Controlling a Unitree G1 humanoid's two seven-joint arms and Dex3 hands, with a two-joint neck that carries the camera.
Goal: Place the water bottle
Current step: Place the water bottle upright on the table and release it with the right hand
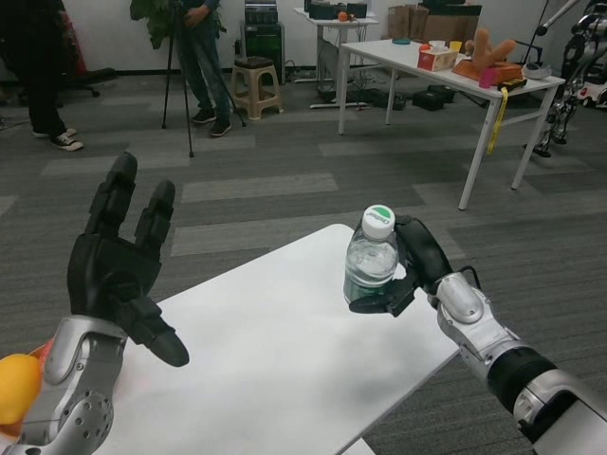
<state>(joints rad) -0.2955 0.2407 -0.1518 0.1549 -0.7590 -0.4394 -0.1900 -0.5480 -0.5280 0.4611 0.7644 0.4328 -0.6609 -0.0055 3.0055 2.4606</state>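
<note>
The right hand (410, 270) grips the upright water bottle (370, 261) above the white table (285, 360), near its 2 o'clock corner. The left hand (119, 270) is raised at 9 o'clock, fingers spread, holding nothing. A yellow object (17, 387) sits at 8 o'clock. Two people (204, 47) stand at 11 o'clock beside a tripod (175, 76).

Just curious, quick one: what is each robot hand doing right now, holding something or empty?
Left robot hand: open, fingers spread, holding nothing.
Right robot hand: holding the water bottle upright over the white table.

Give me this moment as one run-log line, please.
right hand: grips water bottle upright over white table | left hand: open, raised
</note>
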